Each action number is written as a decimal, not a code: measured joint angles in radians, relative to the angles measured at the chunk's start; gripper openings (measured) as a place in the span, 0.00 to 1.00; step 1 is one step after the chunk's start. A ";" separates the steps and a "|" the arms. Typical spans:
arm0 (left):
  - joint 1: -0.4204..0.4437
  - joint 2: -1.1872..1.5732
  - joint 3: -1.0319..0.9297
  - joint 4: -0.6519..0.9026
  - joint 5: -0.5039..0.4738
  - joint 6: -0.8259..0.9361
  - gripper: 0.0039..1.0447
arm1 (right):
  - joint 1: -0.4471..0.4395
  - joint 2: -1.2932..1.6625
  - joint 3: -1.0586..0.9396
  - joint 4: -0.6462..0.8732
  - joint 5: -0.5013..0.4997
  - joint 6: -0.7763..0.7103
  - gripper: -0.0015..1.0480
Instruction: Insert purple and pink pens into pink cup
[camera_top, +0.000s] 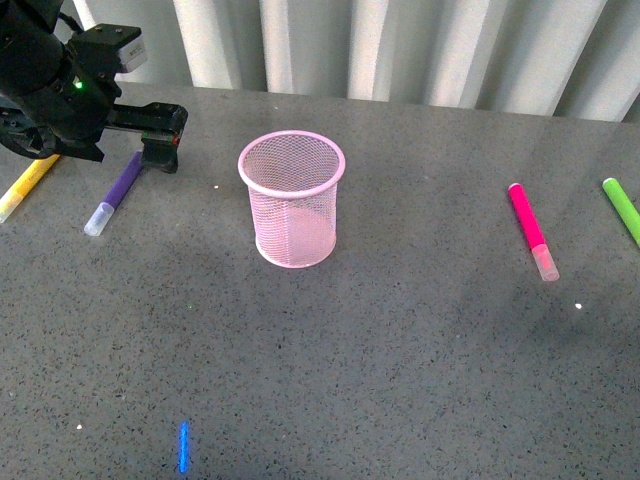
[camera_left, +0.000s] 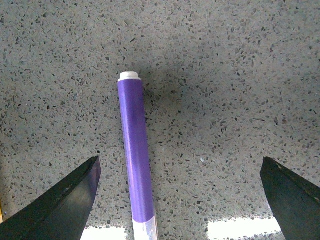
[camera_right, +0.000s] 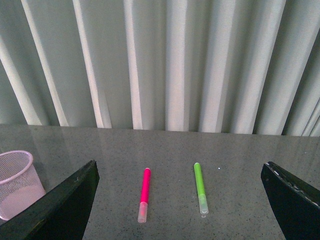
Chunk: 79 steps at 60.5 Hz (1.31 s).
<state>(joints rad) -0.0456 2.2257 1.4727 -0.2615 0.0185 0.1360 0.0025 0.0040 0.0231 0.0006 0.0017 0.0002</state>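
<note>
Blue streak (camera_top: 183, 447) on near desk (camera_top: 400, 380); cup (camera_top: 292, 225) centre; pink pen (camera_top: 527, 225), green pen (camera_top: 622, 210) right. Left pincer (camera_left: 180, 158), astride purple pen (camera_left: 134, 150), and right pincer (camera_right: 180, 163) gape empty.

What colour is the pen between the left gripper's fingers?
The pen is purple; best seen in the left wrist view.

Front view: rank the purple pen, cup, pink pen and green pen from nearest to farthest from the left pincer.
1. Purple pen, just below the left pincer.
2. Cup, centre.
3. Pink pen, right.
4. Green pen, far right edge.
</note>
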 joint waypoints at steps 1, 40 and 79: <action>0.001 0.006 0.008 -0.001 0.000 0.000 0.94 | 0.000 0.000 0.000 0.000 0.000 0.000 0.93; 0.030 0.157 0.179 -0.050 -0.011 0.016 0.94 | 0.000 0.000 0.000 0.000 0.000 0.000 0.93; 0.032 0.185 0.243 -0.194 -0.010 0.018 0.51 | 0.000 0.000 0.000 0.000 0.000 0.000 0.93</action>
<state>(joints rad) -0.0132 2.4111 1.7157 -0.4557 0.0090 0.1539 0.0025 0.0040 0.0231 0.0006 0.0017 0.0006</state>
